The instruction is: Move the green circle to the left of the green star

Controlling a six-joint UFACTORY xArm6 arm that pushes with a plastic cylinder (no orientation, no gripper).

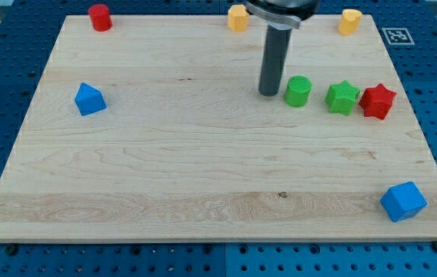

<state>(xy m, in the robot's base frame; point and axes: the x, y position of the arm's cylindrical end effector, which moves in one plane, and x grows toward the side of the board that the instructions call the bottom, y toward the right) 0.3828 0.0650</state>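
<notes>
The green circle (pixel 298 91) stands on the wooden board (pixel 203 154) at the view's right of centre. The green star (pixel 342 98) lies just to its right, with a small gap between them. The dark rod comes down from the view's top, and my tip (pixel 269 93) rests on the board just left of the green circle, close to it or touching it.
A red star (pixel 378 101) sits right of the green star. A red cylinder (pixel 100 17), a yellow block (pixel 238 17) and another yellow block (pixel 349 21) line the top edge. A blue block (pixel 89 99) lies at the left, a blue cube (pixel 403 201) at the bottom right.
</notes>
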